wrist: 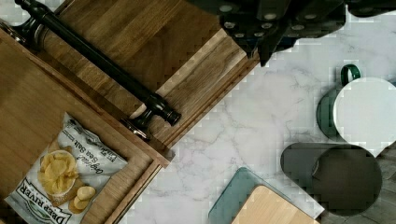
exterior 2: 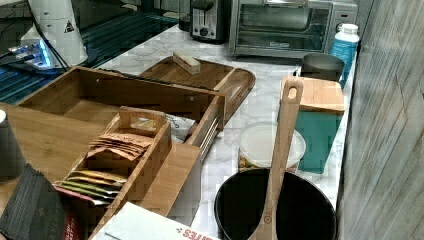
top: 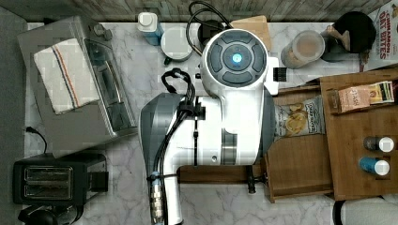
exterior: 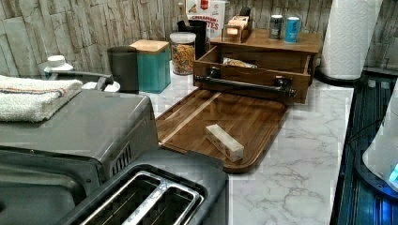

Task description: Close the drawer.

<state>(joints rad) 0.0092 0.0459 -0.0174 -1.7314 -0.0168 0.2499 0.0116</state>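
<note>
The drawer (exterior: 248, 76) stands pulled out of its wooden cabinet, and a bag of chips (top: 298, 118) lies inside it. Its black bar handle (exterior: 244, 85) runs along the front; in the wrist view the handle (wrist: 98, 60) crosses diagonally beside the drawer floor (wrist: 28, 121) and the chips (wrist: 65, 172). My gripper (wrist: 275, 28) hangs above the corner of the dark wooden board (wrist: 154, 42) and the marble counter, a short way off the handle's end and not touching it. In the top view my white arm (top: 234, 93) covers most of the drawer front.
The dark board (exterior: 220, 126) lies in front of the drawer with a small wooden block (exterior: 224, 142) on it. A toaster oven (top: 80, 89), a toaster (top: 56, 180), a teal canister (exterior: 152, 65), a jar (exterior: 182, 52) and a paper towel roll (exterior: 349, 37) ring the counter.
</note>
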